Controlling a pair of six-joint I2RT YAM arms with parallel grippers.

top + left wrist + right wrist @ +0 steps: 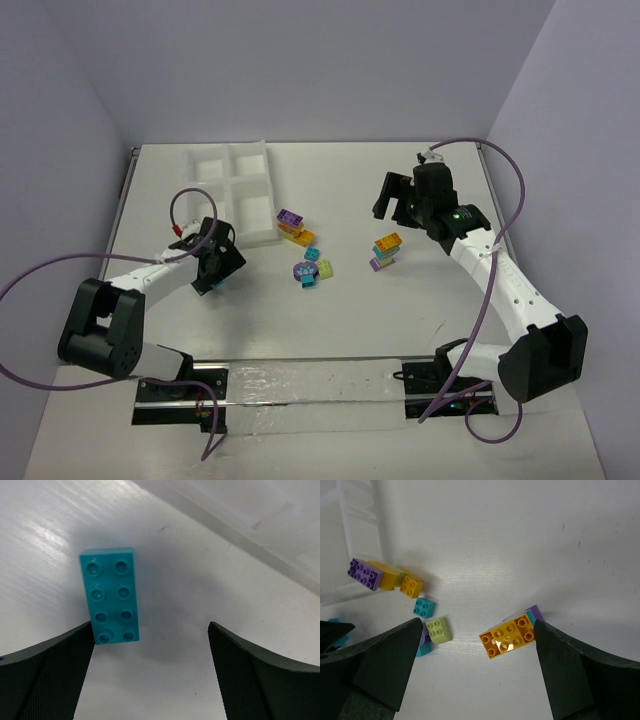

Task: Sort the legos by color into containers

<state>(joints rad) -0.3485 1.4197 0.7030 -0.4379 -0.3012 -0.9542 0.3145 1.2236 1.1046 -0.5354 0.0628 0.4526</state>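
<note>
The white four-compartment tray (232,188) lies at the back left, and I see nothing in its containers. In the left wrist view a teal two-by-four lego (111,596) lies flat on the table, its near end beside my left finger (45,675). My left gripper (150,645) is open and holds nothing. My right gripper (477,645) hangs open above a stack topped by an orange brick (509,635), over teal and purple. Other legos lie mid-table: a purple and orange clump (292,226) and a teal, lime and purple cluster (312,268).
The left arm (150,275) stretches low toward the tray's near corner. The right arm (490,270) reaches in from the right, a purple cable looped above it. White walls close the table at the back and on both sides.
</note>
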